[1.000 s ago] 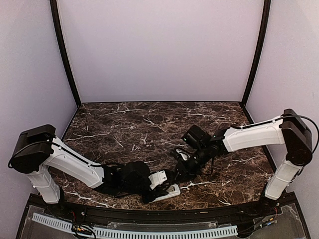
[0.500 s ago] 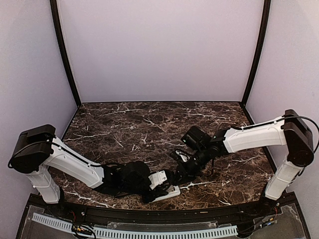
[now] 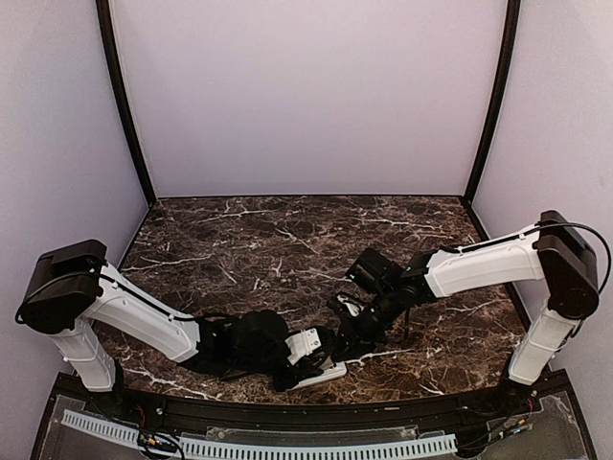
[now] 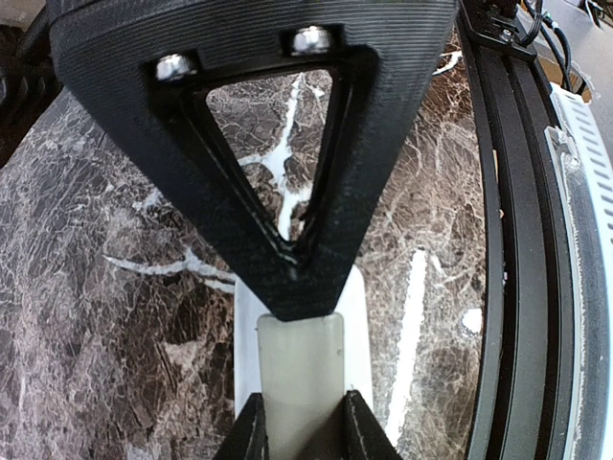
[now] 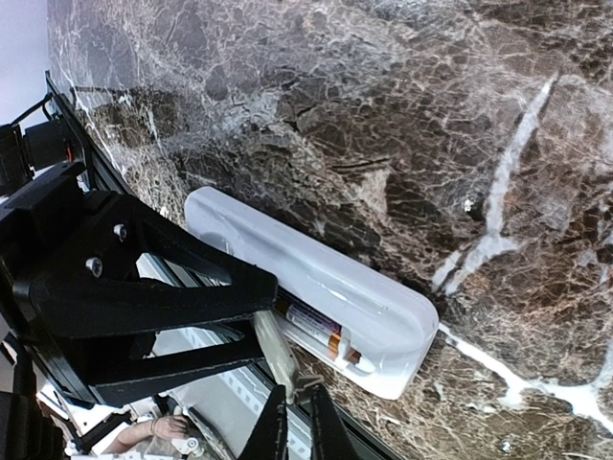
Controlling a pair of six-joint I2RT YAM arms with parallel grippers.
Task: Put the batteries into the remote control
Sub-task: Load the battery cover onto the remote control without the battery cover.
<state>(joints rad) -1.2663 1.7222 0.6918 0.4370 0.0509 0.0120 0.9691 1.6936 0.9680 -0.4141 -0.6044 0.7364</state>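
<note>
The small slim white rectangular remote control [image 3: 324, 372] lay near the front edge of the dark brown marble tabletop [image 3: 287, 240], unmoved. The left gripper [image 4: 305, 426] still clamped a small grey-white cover above it. The right gripper [image 5: 297, 422], its fingers nearly together with nothing clearly between them, had eased left and nearer over the last second. It was now close above an orange-and-purple cylindrical battery [image 5: 316, 331] along the remote's near side.

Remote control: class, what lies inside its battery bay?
One battery with an orange end lies in the remote. The left hand covers the bay's other end, so any second battery is hidden.
</note>
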